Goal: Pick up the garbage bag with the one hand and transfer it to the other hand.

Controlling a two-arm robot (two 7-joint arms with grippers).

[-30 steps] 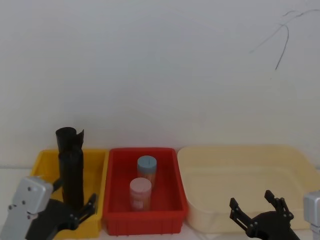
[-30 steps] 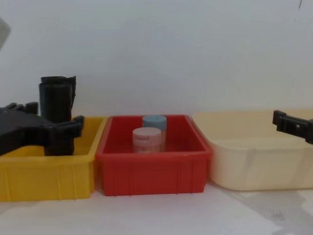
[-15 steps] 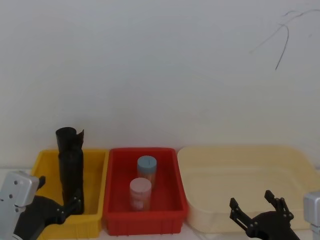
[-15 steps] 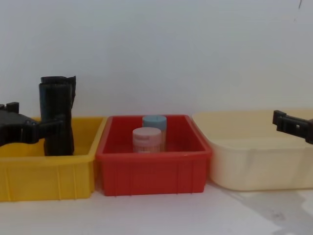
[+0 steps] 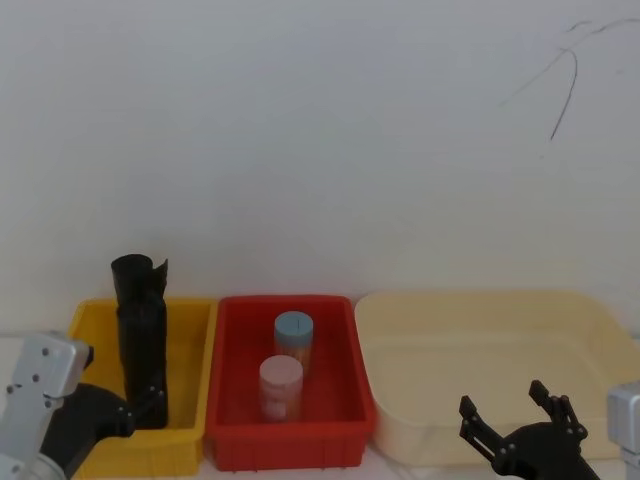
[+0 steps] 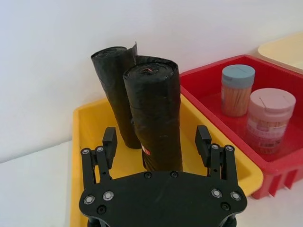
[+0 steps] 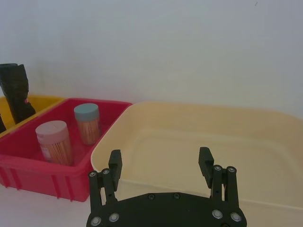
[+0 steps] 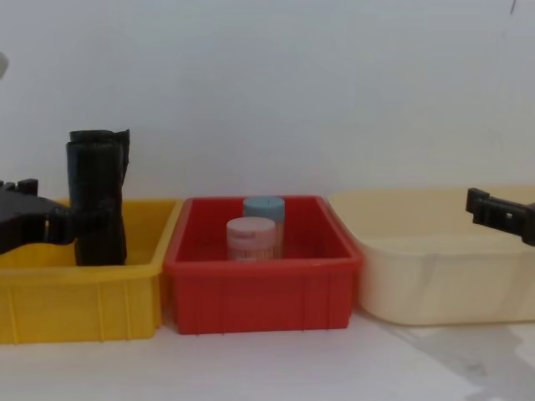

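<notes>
1. Where the left wrist view looks along the arm, we find the left gripper (image 6: 156, 137) with its fingers (image 6: 110, 142) spread wide and nothing clamped between them.
2. We locate the garbage bag (image 6: 154, 113), a straight black roll, standing upright in the yellow bin (image 6: 90, 127). It is in line with the gap between the two fingers.
3. We see a margin of yellow on each side of the roll in that view, so the spread is wider than the roll.
4. We note in the head view that one fingertip lies just beside the roll's lower right side. In the chest view the other finger stops short of the left side of the roll. We cannot tell whether the first finger touches the plastic.
5. We identify a second black roll (image 6: 113, 94) with a ragged, flared top just behind the garbage bag in the same bin.
6. We find the red bin (image 5: 228, 390) beside the yellow bin, holding a blue-lidded jar (image 5: 293, 340) and a pink-lidded jar (image 5: 281, 385), both upright.
7. We find the right gripper (image 7: 161, 158) hovering at the near rim of the cream tub (image 7: 265, 127), fingers apart and empty, well apart from the garbage bag.
</notes>
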